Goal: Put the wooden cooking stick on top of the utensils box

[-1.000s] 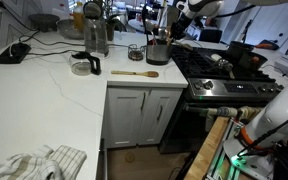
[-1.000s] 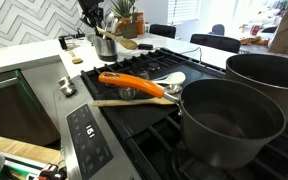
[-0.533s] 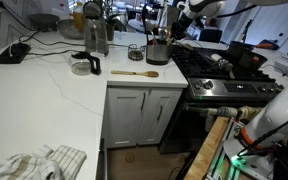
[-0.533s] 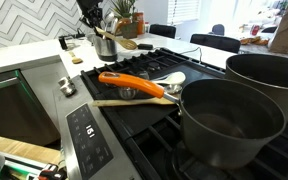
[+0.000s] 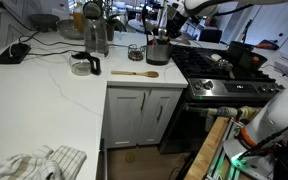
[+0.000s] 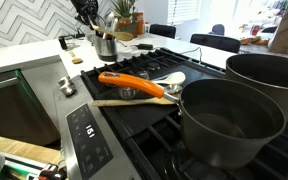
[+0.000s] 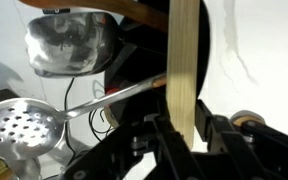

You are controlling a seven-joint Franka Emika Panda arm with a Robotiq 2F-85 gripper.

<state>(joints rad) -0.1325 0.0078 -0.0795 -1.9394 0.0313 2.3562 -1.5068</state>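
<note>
In the wrist view my gripper is shut on the wooden cooking stick, a flat pale wooden strip that runs straight up from the jaws. Beyond it lie a steel ladle and a perforated steel spoon from the utensils box. In both exterior views the gripper hangs just above the grey metal utensils box, which stands on the counter beside the stove. The stick is small but can be made out there.
Another wooden spoon lies on the white counter in front of the box. A glass jar, a steel jug and a lid stand nearby. On the stove are a wooden spatula and two dark pots, one with an orange handle.
The gripper has risen a little above the utensils box, still holding the stick. Nothing else has moved.
</note>
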